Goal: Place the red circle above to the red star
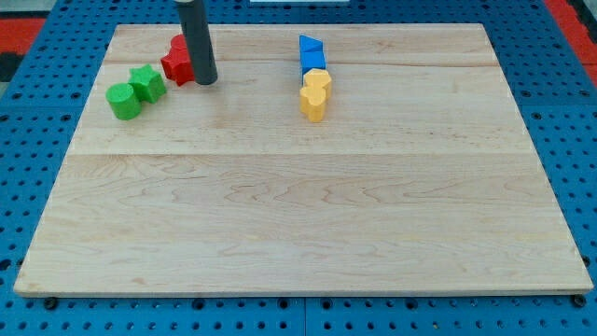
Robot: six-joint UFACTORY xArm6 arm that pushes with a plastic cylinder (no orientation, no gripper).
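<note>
The red star (175,65) lies near the top left of the wooden board (298,187). A second red block (177,42), likely the red circle, sits just above it and touching it, mostly hidden by the rod. My tip (206,81) rests at the red star's right side, touching or almost touching it.
A green star (146,83) and a green circle (123,101) lie left of the red star, below it. Two blue blocks (312,54) and two yellow blocks (315,95) form a column at the top centre. Blue pegboard surrounds the board.
</note>
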